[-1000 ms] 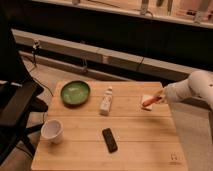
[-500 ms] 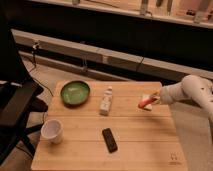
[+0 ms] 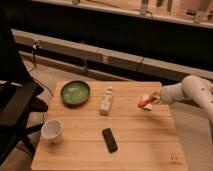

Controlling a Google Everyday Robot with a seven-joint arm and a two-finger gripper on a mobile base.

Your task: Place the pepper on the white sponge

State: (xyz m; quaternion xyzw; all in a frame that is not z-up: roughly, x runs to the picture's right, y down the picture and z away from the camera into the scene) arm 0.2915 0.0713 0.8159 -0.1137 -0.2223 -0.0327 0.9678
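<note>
The red-orange pepper is at the right side of the wooden table, lying on or just above the white sponge, of which only small white parts show around it. My gripper reaches in from the right on a white arm and is right at the pepper's upper right end. I cannot tell whether it holds the pepper.
A green bowl sits at the table's back left. A white bottle lies in the middle. A white cup stands front left and a black remote lies front centre. A black chair stands at the left.
The arm has shifted a little to the left and lower over the table's right side. The pepper has also moved a little to the left, and the sponge stays at about the same spot.
</note>
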